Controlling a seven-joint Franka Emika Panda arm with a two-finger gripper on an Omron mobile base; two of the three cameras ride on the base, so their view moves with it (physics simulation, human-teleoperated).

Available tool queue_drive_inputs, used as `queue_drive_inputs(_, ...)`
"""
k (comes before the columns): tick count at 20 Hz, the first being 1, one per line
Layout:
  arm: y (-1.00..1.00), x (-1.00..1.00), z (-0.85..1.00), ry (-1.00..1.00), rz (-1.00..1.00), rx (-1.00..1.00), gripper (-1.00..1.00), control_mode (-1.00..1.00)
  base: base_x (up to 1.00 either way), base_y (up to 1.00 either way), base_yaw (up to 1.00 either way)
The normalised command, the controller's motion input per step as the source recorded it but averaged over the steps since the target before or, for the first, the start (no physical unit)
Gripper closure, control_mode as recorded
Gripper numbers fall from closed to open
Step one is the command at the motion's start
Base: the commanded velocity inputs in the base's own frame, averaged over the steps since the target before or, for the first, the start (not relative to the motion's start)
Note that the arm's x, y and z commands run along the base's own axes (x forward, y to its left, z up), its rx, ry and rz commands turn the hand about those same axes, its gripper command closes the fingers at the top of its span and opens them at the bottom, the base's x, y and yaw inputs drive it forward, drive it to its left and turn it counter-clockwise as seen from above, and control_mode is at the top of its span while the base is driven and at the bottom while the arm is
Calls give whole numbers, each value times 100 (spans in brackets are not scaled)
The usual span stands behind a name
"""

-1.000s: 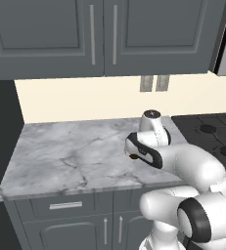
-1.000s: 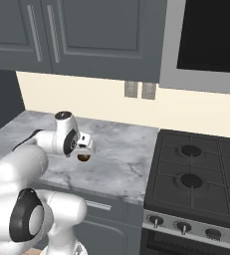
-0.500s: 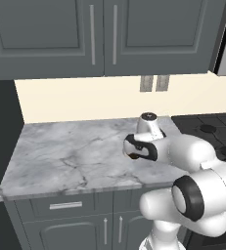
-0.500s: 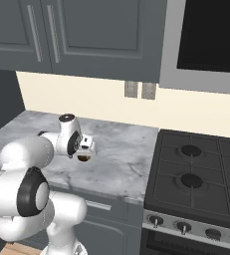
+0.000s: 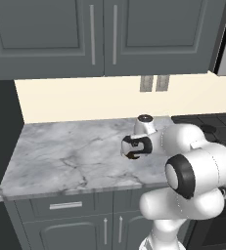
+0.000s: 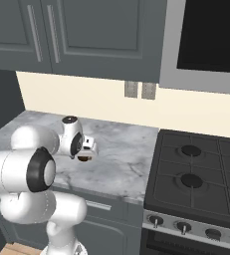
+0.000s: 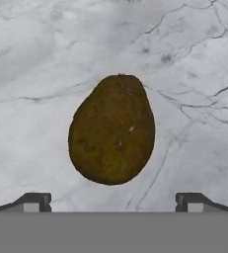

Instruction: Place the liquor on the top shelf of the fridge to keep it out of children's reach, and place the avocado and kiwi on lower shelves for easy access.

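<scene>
On the grey-veined white marble counter [image 5: 60, 156], catalogued outward from the avocado:

1. Gripper [image 7: 113, 201], two dark finger tips: spread fully wide, holding nothing, poised directly above the avocado, looking straight down.
2. Avocado [image 7: 112, 129], dark brown-green, pear-shaped: lies on the counter, centred between the tips and apart from them. Long axis runs away from the tips, across the line between them; narrow end farthest. Judgement: a straight descent would straddle its width.
3. Beyond the avocado: cream backsplash wall [image 5: 85, 100], then dark grey panelled cabinets [image 5: 104, 36] above.
</scene>
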Motion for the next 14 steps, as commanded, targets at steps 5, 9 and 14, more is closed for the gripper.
queue_drive_inputs(5, 3, 24, -15, 2, 0, 0, -100, -100, 0, 0, 0)
queue_drive_inputs(9, 0, 23, -14, 2, 0, 0, -100, -100, 0, 0, 0)
queue_drive_inputs(14, 0, 21, -16, 3, 0, 0, -100, -100, 0, 0, 0)
